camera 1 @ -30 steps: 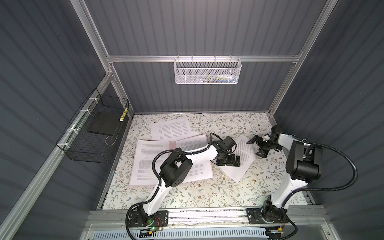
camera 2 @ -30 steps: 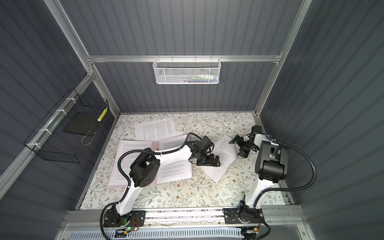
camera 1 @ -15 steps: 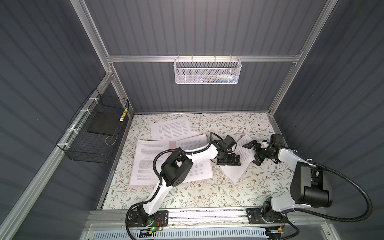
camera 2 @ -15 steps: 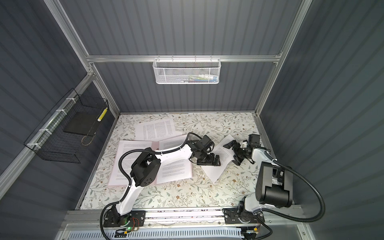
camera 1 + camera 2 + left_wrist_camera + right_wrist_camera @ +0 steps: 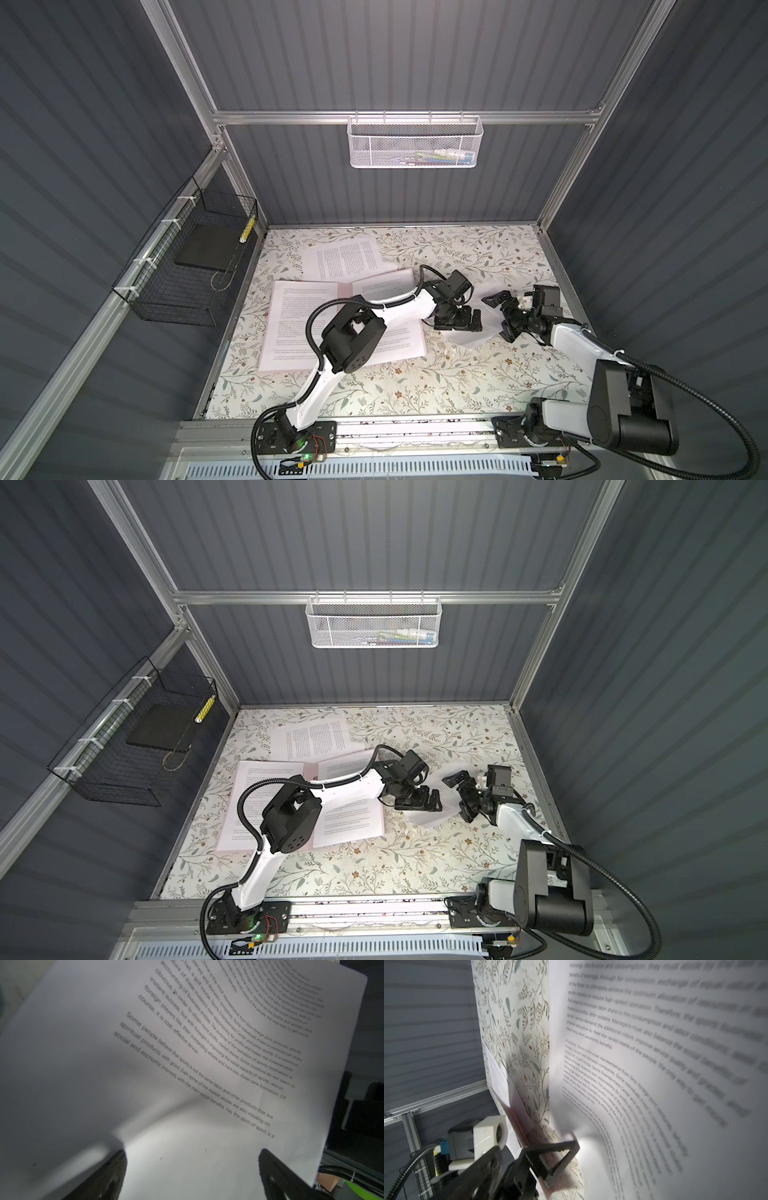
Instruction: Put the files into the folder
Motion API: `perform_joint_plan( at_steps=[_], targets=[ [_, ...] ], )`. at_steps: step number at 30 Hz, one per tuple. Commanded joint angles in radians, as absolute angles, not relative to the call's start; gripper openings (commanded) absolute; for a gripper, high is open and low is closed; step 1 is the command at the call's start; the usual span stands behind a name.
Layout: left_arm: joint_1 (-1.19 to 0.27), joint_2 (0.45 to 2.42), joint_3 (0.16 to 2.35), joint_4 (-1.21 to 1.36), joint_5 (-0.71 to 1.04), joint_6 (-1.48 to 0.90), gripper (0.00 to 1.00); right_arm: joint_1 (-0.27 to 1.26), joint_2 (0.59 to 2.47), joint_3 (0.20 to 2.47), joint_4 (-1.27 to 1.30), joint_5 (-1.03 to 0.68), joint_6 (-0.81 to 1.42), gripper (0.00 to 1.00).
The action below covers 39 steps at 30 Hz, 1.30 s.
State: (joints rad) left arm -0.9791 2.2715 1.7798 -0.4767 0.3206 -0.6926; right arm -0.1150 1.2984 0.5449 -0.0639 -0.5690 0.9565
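Note:
The pale pink folder (image 5: 344,289) lies open at the table's left, with a printed sheet on its left half (image 5: 297,324) and another on its right half (image 5: 401,347). A further file (image 5: 345,259) lies behind it. One loose sheet (image 5: 489,320) (image 5: 446,799) is curled up between the two arms. My left gripper (image 5: 457,325) (image 5: 192,1167) stands open, both fingertips (image 5: 113,1169) resting on this sheet. My right gripper (image 5: 502,314) (image 5: 462,796) is open at the sheet's right edge. In the right wrist view the bowed sheet (image 5: 654,1068) fills the right half of the picture.
A black wire basket (image 5: 183,291) holding a flat black slab hangs on the left wall. A white mesh basket (image 5: 415,143) hangs on the back wall. The floral table cover (image 5: 436,374) ends at a metal rail in front.
My right arm has swung from the back right down to the loose sheet's right edge, and that edge has lifted. The left arm has stayed put.

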Motion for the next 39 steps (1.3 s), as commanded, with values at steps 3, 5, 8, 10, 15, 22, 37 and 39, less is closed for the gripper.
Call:
perform_joint_plan(
  at_steps=[3,5,8,10,15,22,37,39],
  targets=[
    [-0.979,2.320,1.708,-0.550,0.302,-0.693,1.00,-0.114,1.262,0.484,0.003,-0.481,1.026,0.87],
    [-0.979,2.319,1.705,-0.547,0.304,-0.696,1.00,-0.115,1.251,0.481,-0.015,-0.461,1.032,0.77],
    [-0.980,2.318,1.700,-0.546,0.305,-0.697,1.00,-0.118,1.248,0.469,-0.028,-0.451,1.044,0.60],
    [-0.980,2.317,1.702,-0.545,0.306,-0.696,1.00,-0.119,1.241,0.447,-0.022,-0.444,1.065,0.45],
    [-0.977,2.328,1.739,-0.559,0.312,-0.690,1.00,-0.118,1.182,0.405,-0.070,-0.380,1.081,0.09],
    [-0.974,2.299,1.863,-0.572,0.360,-0.637,1.00,-0.118,1.073,0.447,-0.171,-0.347,1.007,0.00],
    [-0.789,1.685,1.590,-0.628,0.048,-0.486,1.00,0.187,1.129,1.177,-0.738,-0.192,0.469,0.00],
    [-0.728,1.586,1.503,-0.651,-0.024,-0.485,1.00,0.286,1.211,1.305,-0.794,-0.213,0.444,0.00]
  ],
)
